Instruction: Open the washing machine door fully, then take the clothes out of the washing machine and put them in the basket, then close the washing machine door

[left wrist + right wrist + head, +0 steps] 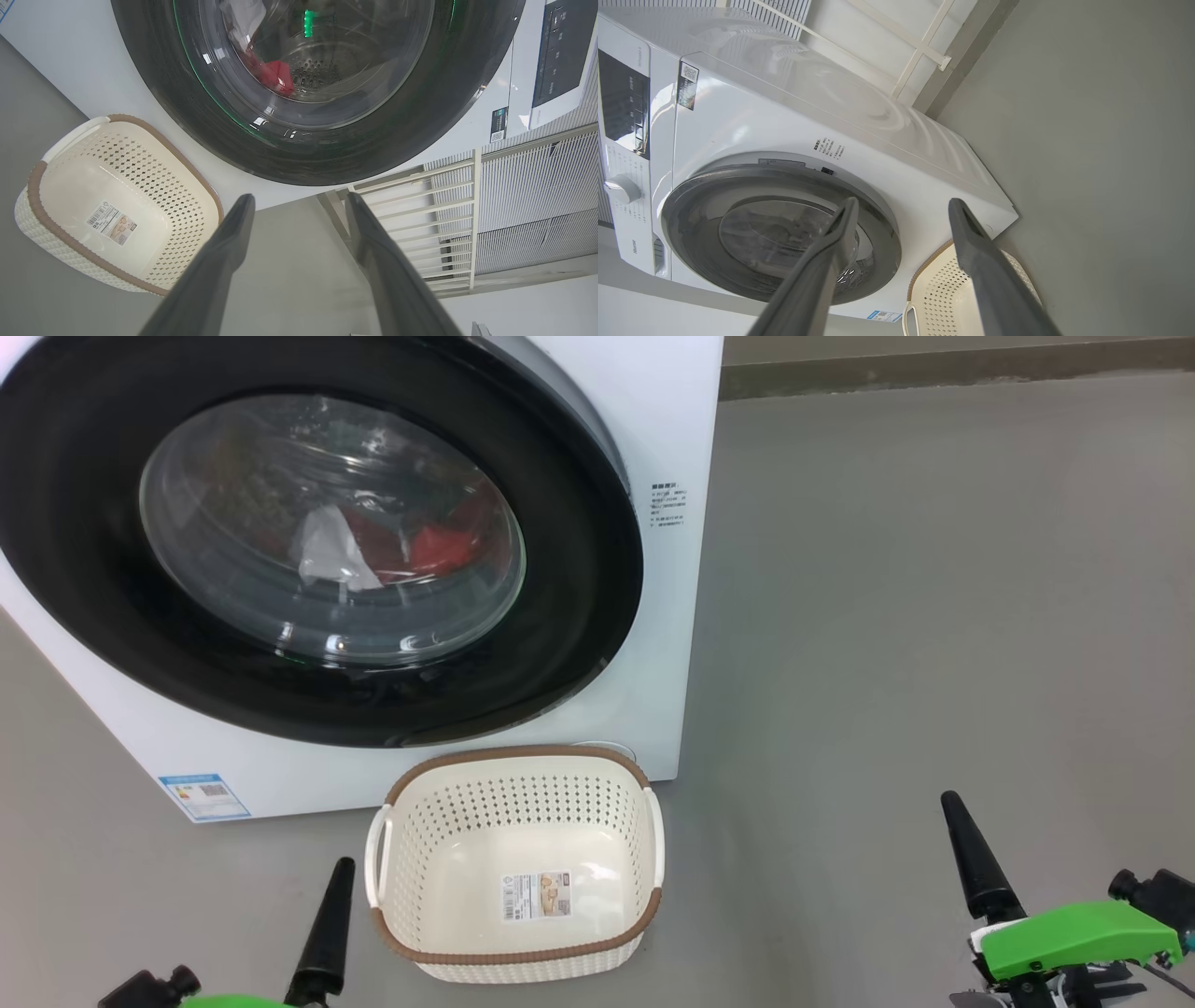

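The washing machine door (583,569) stands only slightly ajar, so its black rim and glass bowl bar your way to the clothes (439,546) in the drum. The basket (518,750) stands on the floor (934,616) close against the machine's foot, below the door, blocking a low straight approach; its open top gives free room inside. Right of machine and basket, the floor lies wide open. Your left end effector (299,200) and right end effector (901,205), fingers spread apart, hang in free air short of the door. A white slatted railing (420,210) stands beyond the machine in the left wrist view.
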`<state>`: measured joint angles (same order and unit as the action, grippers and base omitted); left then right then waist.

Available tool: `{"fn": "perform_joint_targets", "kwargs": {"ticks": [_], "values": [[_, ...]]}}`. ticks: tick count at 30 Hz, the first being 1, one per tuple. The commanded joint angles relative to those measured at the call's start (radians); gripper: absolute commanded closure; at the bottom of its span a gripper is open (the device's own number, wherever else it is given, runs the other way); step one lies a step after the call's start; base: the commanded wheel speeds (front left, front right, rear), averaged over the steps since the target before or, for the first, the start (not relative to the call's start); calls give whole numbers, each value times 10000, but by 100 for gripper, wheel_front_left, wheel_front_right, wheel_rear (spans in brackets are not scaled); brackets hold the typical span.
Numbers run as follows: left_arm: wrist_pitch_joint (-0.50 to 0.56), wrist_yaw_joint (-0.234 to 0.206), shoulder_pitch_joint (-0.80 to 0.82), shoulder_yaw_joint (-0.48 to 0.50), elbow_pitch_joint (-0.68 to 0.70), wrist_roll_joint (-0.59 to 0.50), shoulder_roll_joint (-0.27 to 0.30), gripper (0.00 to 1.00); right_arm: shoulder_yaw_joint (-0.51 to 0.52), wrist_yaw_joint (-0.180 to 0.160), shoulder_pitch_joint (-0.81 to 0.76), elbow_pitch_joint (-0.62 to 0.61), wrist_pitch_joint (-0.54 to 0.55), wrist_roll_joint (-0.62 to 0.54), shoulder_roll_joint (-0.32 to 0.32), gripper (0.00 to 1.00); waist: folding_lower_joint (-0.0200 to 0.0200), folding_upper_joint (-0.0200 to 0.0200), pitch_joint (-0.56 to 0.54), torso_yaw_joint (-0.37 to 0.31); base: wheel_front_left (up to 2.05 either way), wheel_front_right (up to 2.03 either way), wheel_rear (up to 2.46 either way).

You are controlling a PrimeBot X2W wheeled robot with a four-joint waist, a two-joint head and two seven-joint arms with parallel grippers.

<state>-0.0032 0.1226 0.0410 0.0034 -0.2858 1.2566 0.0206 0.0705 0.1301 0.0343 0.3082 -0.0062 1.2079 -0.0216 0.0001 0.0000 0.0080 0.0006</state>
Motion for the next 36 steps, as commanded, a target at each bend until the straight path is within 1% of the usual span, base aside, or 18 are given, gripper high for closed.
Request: {"fn": "perform_joint_targets", "kwargs": {"ticks": [1,9,17,36], "values": [[-136,14,359,69,362,-383,150,0,-157,3,533,-339,-123,-419,-91,0,-1,0,-1,2,0,0,0],[-372,-183,405,-83,459,-1502,164,0,-503,4,586,-553,-357,-1703,-135,0,-1,0,7,4,0,0,0],[-609,-408,480,-305,625,-2647,178,0,-678,4,630,-682,-593,-2726,-171,0,-1,0,20,40,0,0,0],[-1140,-618,617,-516,853,-4551,210,0,-1004,4,811,-872,-1120,-4785,-237,0,-1,0,39,36,0,0,0]]}}
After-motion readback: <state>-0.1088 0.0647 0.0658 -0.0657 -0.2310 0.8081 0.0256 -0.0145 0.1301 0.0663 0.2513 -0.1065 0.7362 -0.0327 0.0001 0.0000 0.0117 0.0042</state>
